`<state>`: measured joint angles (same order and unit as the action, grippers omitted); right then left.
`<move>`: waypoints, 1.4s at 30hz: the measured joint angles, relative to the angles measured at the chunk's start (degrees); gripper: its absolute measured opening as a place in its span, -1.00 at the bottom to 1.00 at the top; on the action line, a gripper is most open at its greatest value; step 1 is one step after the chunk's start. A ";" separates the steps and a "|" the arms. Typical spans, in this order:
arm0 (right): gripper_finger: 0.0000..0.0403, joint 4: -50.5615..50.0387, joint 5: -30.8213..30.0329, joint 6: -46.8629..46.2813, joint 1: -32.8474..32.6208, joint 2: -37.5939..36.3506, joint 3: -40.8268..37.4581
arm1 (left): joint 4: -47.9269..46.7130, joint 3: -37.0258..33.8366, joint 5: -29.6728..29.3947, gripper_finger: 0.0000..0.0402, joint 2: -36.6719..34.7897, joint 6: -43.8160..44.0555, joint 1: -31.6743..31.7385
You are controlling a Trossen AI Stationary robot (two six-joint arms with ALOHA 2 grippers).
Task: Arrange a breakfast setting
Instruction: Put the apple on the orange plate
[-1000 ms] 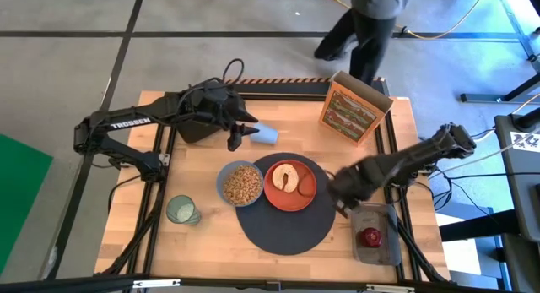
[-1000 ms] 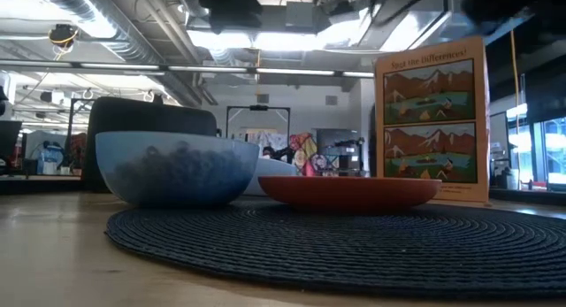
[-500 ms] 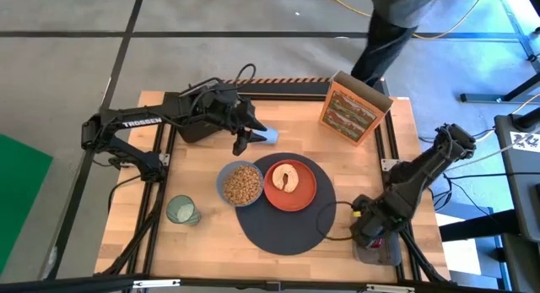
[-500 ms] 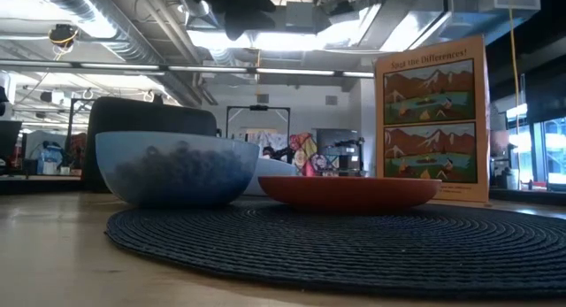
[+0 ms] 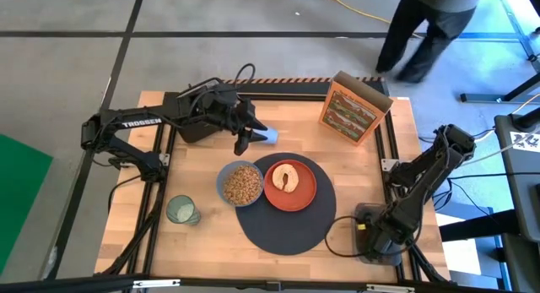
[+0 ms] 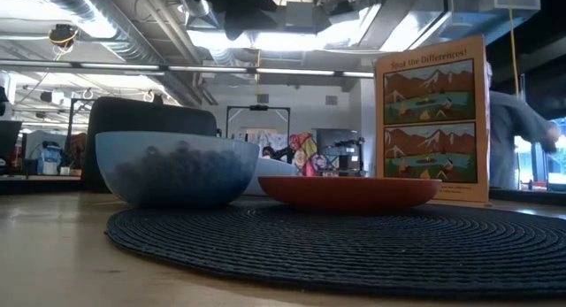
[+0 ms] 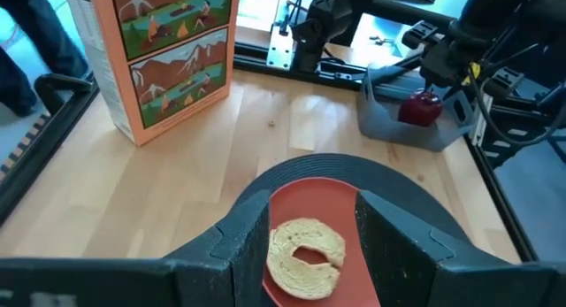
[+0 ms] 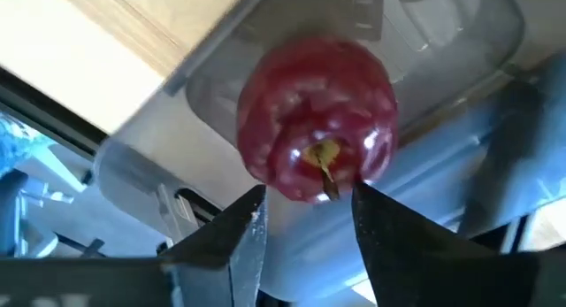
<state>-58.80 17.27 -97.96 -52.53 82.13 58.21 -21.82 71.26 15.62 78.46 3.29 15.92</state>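
Observation:
The dark-grey mat [image 5: 283, 217] lies mid-table. On it stand the orange plate [image 5: 305, 192], bearing the bagel half [image 5: 287, 178], and the blue bowl [image 5: 242, 185] of cereal. The green cup [image 5: 181, 210] stands on the wood at the near left. The red apple [image 8: 314, 121] lies in a grey tray [image 7: 389, 121] at the near right. My right gripper [image 8: 309, 194] is open just above the apple, pointing down, one finger to each side of its stem. My left gripper [image 5: 243, 141] is open and empty near the middle of the table's far side. No spoon shows.
The orange cereal box [image 5: 353, 107] stands at the far right. The black toaster [image 6: 150, 121] sits at the far left under my left arm, with a pale blue thing [image 5: 268, 134] beside my left gripper. A person [image 5: 430, 31] walks behind the table.
My right gripper has swung from the mat's right edge toward the table's near right corner and gone down over the tray with the apple. My left gripper has shifted slightly toward the right. The person behind the table has walked to the right.

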 joint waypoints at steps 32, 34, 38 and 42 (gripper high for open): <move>-0.98 -2.30 -3.50 -0.78 0.07 -0.33 1.09 | -0.02 0.00 -2.65 -0.20 -0.02 1.05 -1.13; -0.98 -4.63 -3.81 -0.78 0.07 -0.33 2.78 | -0.02 0.00 -2.65 -0.20 -0.02 1.05 -1.13; -0.99 -10.80 -5.10 -0.72 1.41 -0.33 7.26 | -0.02 0.00 -2.67 -0.20 -0.02 1.05 -1.11; -0.99 -14.57 -9.47 2.19 5.60 -1.31 11.54 | 0.01 0.00 -3.28 -0.20 -0.02 1.16 -1.11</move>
<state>-73.37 7.81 -95.77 -46.93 80.82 69.75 -21.82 71.26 12.34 78.43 4.45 14.81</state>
